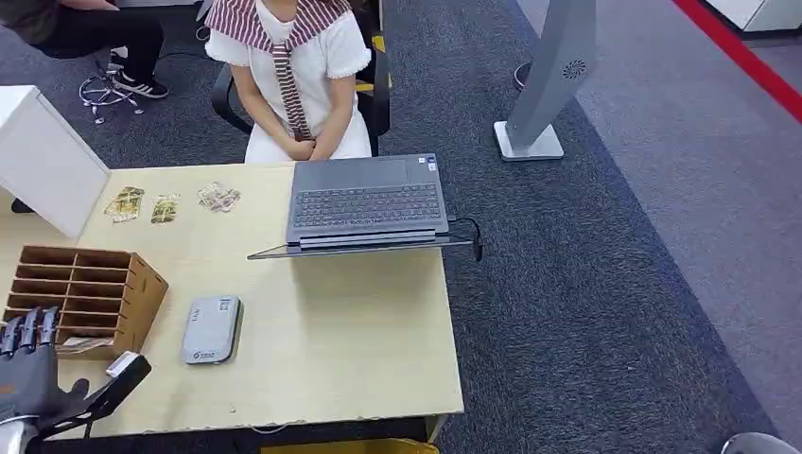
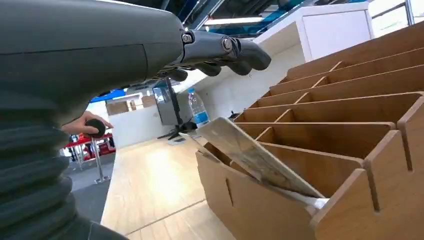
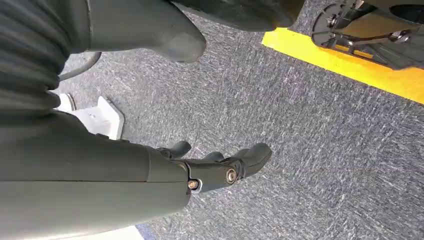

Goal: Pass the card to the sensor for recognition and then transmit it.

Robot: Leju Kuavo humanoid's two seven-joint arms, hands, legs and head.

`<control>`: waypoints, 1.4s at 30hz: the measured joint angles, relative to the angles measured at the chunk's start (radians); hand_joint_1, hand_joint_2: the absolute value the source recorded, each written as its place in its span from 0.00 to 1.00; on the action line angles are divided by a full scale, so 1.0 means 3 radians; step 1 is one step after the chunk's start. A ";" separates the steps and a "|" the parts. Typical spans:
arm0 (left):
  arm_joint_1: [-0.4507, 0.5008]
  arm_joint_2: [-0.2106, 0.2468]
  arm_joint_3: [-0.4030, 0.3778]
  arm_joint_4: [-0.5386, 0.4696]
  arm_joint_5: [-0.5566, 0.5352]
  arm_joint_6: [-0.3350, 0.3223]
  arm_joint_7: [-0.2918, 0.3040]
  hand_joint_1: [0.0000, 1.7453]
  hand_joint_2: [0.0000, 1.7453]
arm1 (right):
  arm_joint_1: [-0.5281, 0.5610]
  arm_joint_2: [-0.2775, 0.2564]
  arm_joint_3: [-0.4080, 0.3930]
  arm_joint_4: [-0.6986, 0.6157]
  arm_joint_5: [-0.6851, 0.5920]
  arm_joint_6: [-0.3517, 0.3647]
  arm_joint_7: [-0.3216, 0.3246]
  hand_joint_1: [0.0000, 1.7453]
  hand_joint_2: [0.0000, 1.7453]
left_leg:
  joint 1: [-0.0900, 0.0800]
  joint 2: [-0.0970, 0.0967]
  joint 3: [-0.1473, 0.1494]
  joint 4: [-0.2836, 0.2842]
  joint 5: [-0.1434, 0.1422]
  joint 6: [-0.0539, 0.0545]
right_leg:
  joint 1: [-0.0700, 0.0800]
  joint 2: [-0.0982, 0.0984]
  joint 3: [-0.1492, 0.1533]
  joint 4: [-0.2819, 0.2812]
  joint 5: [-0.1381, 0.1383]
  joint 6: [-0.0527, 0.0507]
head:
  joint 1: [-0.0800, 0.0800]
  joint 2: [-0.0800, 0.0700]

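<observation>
**Reaching for the card**

Head view: the left hand hovers by the rack's near corner, fingers spread, holding nothing. The sensor lies just beside the rack.

Left wrist view: the card leans in the rack's end slot, untouched. Next, I judge, comes a pinch on its raised edge.

Right wrist view: the right hand hangs over carpet, loosely open, holding nothing.

You look down on a pale wooden table standing on dark grey carpet. A red stripe crosses the floor's far right corner, near a grey pedestal stand. A black office chair sits behind the table's far edge.
</observation>
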 joint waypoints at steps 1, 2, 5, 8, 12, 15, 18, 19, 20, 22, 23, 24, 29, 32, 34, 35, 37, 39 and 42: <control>-0.0019 -0.0005 -0.0004 0.0009 -0.0010 0.0000 0.0004 0.00 1.00 | 0.0000 0.0000 0.0000 0.0000 0.0010 0.0001 -0.0004 0.00 1.00 | 0.0000 0.0000 0.0000 0.0000 0.0000 0.0000 | 0.0000 0.0000 0.0000 0.0000 0.0000 0.0000 | 0.0001 0.0000; -0.0032 -0.0011 -0.0005 0.0013 -0.0017 -0.0001 0.0011 0.00 1.00 | -0.0001 0.0000 0.0000 0.0000 0.0019 0.0001 -0.0005 0.00 1.00 | 0.0000 0.0000 0.0000 0.0000 0.0000 0.0000 | 0.0000 0.0000 0.0000 0.0000 0.0000 0.0000 | 0.0000 0.0000; -0.0071 -0.0027 -0.0013 0.0028 -0.0029 -0.0009 0.0013 0.00 1.00 | -0.0001 0.0000 0.0000 0.0000 0.0032 0.0003 -0.0009 0.00 1.00 | 0.0000 0.0000 0.0001 0.0000 0.0000 0.0000 | 0.0000 0.0000 0.0000 0.0000 0.0001 0.0000 | 0.0000 -0.0001; -0.0095 -0.0032 -0.0022 0.0039 -0.0030 -0.0011 0.0013 0.00 1.00 | -0.0001 0.0000 0.0000 0.0000 0.0029 0.0001 -0.0016 0.00 1.00 | 0.0000 0.0001 0.0001 0.0000 0.0000 0.0000 | 0.0000 0.0001 0.0000 0.0000 0.0001 0.0000 | 0.0000 0.0000; -0.0113 -0.0032 -0.0037 0.0053 -0.0030 -0.0015 0.0013 0.00 1.00 | -0.0002 0.0000 0.0000 0.0000 0.0028 0.0000 -0.0029 0.00 1.00 | 0.0000 0.0001 0.0001 0.0000 0.0000 0.0000 | 0.0000 0.0001 0.0000 0.0000 0.0001 0.0000 | 0.0000 0.0000; -0.0123 -0.0031 -0.0038 0.0064 -0.0030 -0.0014 0.0013 0.00 1.00 | -0.0002 0.0000 0.0000 0.0000 0.0028 -0.0001 -0.0029 0.00 1.00 | 0.0000 0.0001 0.0001 0.0000 0.0000 0.0000 | 0.0000 0.0001 0.0000 0.0000 0.0001 0.0000 | 0.0000 -0.0001; -0.0126 -0.0031 -0.0039 0.0066 -0.0030 -0.0017 0.0013 0.00 1.00 | -0.0002 0.0000 0.0000 0.0000 0.0028 0.0000 -0.0032 0.00 1.00 | 0.0000 0.0001 0.0001 0.0000 0.0000 0.0000 | 0.0000 0.0001 0.0000 0.0000 0.0001 0.0000 | 0.0000 -0.0001; -0.0131 -0.0031 -0.0042 0.0071 -0.0030 -0.0017 0.0013 0.00 1.00 | -0.0002 0.0000 0.0000 0.0000 0.0028 0.0000 -0.0032 0.00 1.00 | 0.0000 0.0001 0.0001 0.0000 0.0000 0.0000 | 0.0000 0.0001 0.0000 0.0000 0.0001 0.0000 | 0.0000 0.0000; -0.0133 -0.0031 -0.0044 0.0074 -0.0030 -0.0018 0.0013 0.00 1.00 | -0.0002 0.0000 0.0000 0.0000 0.0028 -0.0001 -0.0032 0.00 1.00 | 0.0000 0.0000 0.0001 0.0000 0.0000 0.0000 | 0.0000 0.0001 0.0000 0.0000 0.0001 0.0000 | 0.0000 -0.0001; -0.0133 -0.0031 -0.0046 0.0074 -0.0029 -0.0018 0.0013 1.00 1.00 | -0.0002 0.0000 0.0000 0.0000 0.0028 0.0000 -0.0033 0.00 1.00 | 0.0000 0.0001 0.0001 0.0000 0.0000 0.0000 | 0.0000 0.0001 0.0000 0.0000 0.0001 0.0000 | 0.0000 0.0000; -0.0133 -0.0031 -0.0047 0.0074 -0.0029 -0.0018 0.0013 1.00 1.00 | -0.0002 0.0000 0.0000 0.0000 0.0028 0.0000 -0.0033 0.00 1.00 | 0.0000 0.0001 0.0001 0.0000 0.0000 0.0000 | 0.0000 0.0001 0.0000 0.0000 0.0001 0.0000 | 0.0000 0.0000; -0.0133 -0.0030 -0.0048 0.0074 -0.0029 -0.0018 0.0013 1.00 1.00 | -0.0002 0.0000 0.0000 0.0000 0.0028 0.0000 -0.0033 0.00 1.00 | 0.0000 0.0001 0.0001 0.0000 0.0000 0.0000 | 0.0000 0.0001 0.0000 0.0000 0.0001 0.0000 | 0.0000 -0.0001; -0.0129 -0.0028 -0.0052 0.0074 0.0001 -0.0018 0.0019 1.00 1.00 | -0.0002 0.0000 0.0000 0.0000 0.0028 0.0000 -0.0043 0.00 1.00 | 0.0000 0.0001 0.0000 0.0000 0.0000 0.0000 | 0.0000 0.0001 0.0000 0.0000 0.0001 0.0000 | 0.0000 0.0000; -0.0122 -0.0027 -0.0053 0.0074 0.0028 -0.0018 0.0019 1.00 1.00 | -0.0002 0.0000 0.0000 0.0000 0.0028 0.0001 -0.0047 0.00 1.00 | 0.0000 0.0000 0.0000 0.0000 0.0000 0.0000 | 0.0000 0.0001 0.0000 0.0000 0.0001 0.0000 | 0.0000 -0.0001; -0.0122 -0.0027 -0.0053 0.0074 0.0040 -0.0018 0.0019 1.00 1.00 | -0.0002 0.0000 0.0000 0.0000 0.0028 0.0001 -0.0052 0.00 1.00 | 0.0000 0.0000 0.0000 0.0000 0.0000 0.0000 | 0.0000 0.0001 0.0000 0.0000 0.0001 0.0000 | 0.0000 -0.0001; -0.0122 -0.0027 -0.0053 0.0074 0.0051 -0.0018 0.0019 1.00 1.00 | -0.0002 0.0000 0.0000 0.0000 0.0036 0.0001 -0.0053 0.00 1.00 | 0.0000 0.0000 0.0000 0.0000 0.0000 0.0000 | 0.0000 0.0001 0.0000 0.0000 0.0001 0.0000 | 0.0000 -0.0001; -0.0125 -0.0025 -0.0053 0.0074 0.0064 -0.0015 0.0014 1.00 1.00 | -0.0002 0.0000 0.0000 0.0000 0.0038 0.0001 -0.0055 0.00 1.00 | 0.0000 0.0001 0.0000 0.0000 0.0000 0.0000 | 0.0000 0.0001 0.0001 0.0000 0.0001 0.0000 | 0.0000 -0.0001; -0.0125 -0.0025 -0.0053 0.0074 0.0078 -0.0011 0.0011 1.00 1.00 | -0.0002 0.0000 0.0000 0.0000 0.0038 0.0001 -0.0057 0.00 1.00 | 0.0000 0.0001 0.0001 0.0000 0.0000 0.0000 | 0.0000 0.0001 0.0000 0.0000 0.0001 0.0000 | 0.0000 0.0000; -0.0123 -0.0025 -0.0053 0.0074 0.0090 0.0027 -0.0024 1.00 1.00 | -0.0002 0.0000 0.0000 0.0000 0.0039 0.0001 -0.0065 0.00 1.00 | 0.0000 0.0001 0.0000 0.0000 0.0000 0.0000 | 0.0000 0.0001 0.0000 0.0000 0.0001 0.0000 | 0.0000 -0.0001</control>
